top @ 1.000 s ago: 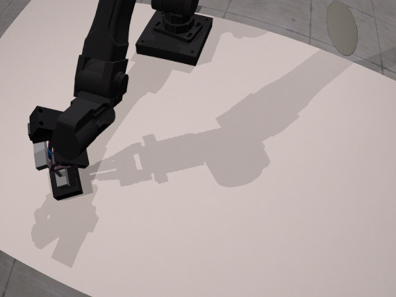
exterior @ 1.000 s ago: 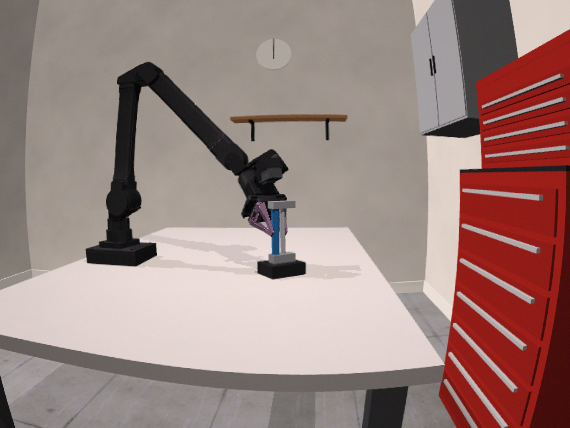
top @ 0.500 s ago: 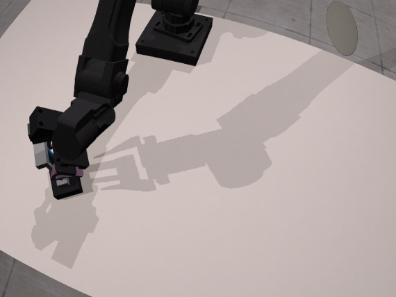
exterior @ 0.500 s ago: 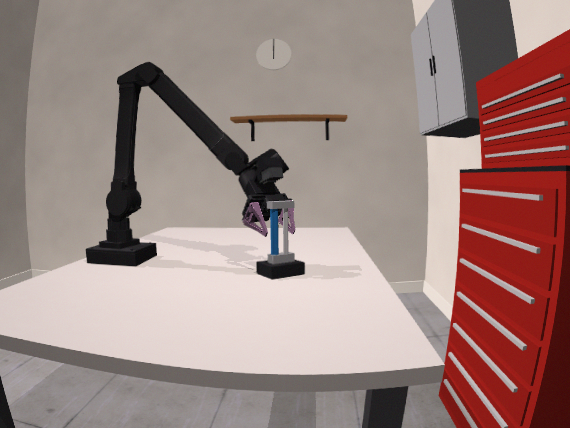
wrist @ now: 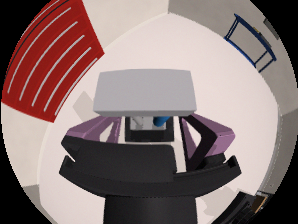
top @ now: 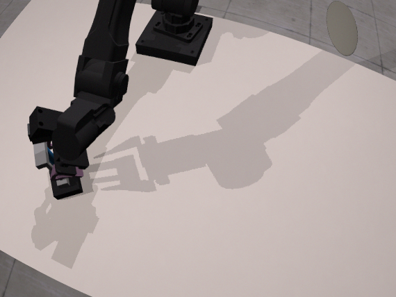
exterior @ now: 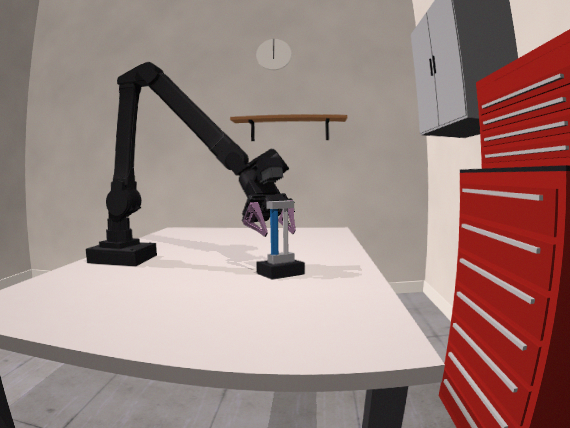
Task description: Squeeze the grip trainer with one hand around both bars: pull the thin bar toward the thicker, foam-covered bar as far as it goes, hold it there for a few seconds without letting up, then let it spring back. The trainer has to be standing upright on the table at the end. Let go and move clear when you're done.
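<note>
Top view: the wrist of the arm (top: 108, 28) (exterior: 192, 115) covers most of the grip trainer's upper part; a corner of its grey crosspiece (top: 41, 155) (exterior: 280, 204) (wrist: 145, 92), a sliver of blue and its black base (top: 67, 191) (exterior: 280, 269) (wrist: 150, 136) show. Wrist view: the crosspiece hides the upper lengths of both bars. Exterior view: one finger is partly behind the thin bar (exterior: 285, 232) (wrist: 137, 120); whether it touches, cannot tell.

Surface: pale table (top: 243, 225) (exterior: 225, 320) (wrist: 150, 50), crossed by shadows of the arm. Grey tiled floor (top: 21, 277) (exterior: 215, 400) below.

Room, exterior view: red drawer cabinet (exterior: 500, 215) (wrist: 55, 55) at right, grey wall cupboard (exterior: 440, 70) above and beyond it. Wooden shelf (exterior: 289, 118) and round clock (exterior: 273, 54) on the far wall. Blue frame (wrist: 231, 27) at upper right in the wrist view, too small to identify.

Arm base (top: 147, 50) (exterior: 120, 256) on the table, left of the trainer in the exterior view. No other object stands between them there.

Trainer upright on the table, bars vertical, a gap between thin bar and blue foam-covered bar (exterior: 274, 232) (wrist: 161, 121). Gripper (top: 55, 157) (exterior: 279, 234) (wrist: 150, 120) open, pink fingers spread to either side of the bars, below crosspiece height, not squeezing.

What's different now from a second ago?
The purple fingers of the gripper have spread apart, letting go of the two bars, and the thin bar now stands farther from the blue bar. The trainer's black base and the arm look about where they were.
</note>
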`<state>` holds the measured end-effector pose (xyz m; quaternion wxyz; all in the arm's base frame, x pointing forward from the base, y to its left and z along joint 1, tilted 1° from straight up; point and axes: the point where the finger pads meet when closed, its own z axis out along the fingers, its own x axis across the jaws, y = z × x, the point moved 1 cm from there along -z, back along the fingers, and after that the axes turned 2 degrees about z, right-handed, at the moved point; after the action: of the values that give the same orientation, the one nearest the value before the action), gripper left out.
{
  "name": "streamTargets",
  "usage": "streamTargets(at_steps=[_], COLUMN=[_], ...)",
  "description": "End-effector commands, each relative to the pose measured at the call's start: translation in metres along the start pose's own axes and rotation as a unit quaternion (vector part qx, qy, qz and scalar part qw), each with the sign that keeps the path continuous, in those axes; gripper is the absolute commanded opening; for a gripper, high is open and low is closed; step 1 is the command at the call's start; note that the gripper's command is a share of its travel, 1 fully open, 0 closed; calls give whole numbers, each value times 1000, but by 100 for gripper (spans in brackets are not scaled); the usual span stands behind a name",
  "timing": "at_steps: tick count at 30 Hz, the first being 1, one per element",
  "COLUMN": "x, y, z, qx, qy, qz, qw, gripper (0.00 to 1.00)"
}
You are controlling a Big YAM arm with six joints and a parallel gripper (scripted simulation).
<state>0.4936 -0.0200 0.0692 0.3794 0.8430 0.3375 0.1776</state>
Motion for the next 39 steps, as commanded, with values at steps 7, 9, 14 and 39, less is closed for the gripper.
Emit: streamTargets(at_steps=[7,9,14,39], x=[5,5,5,5], y=[11,11,11,12], z=[0,0,0,-9], qx=[-7,-7,-7,-8], qy=[3,3,3,6], qz=[3,3,3,5], qw=[1000,1000,1000,1000], gripper=[76,76,76,76])
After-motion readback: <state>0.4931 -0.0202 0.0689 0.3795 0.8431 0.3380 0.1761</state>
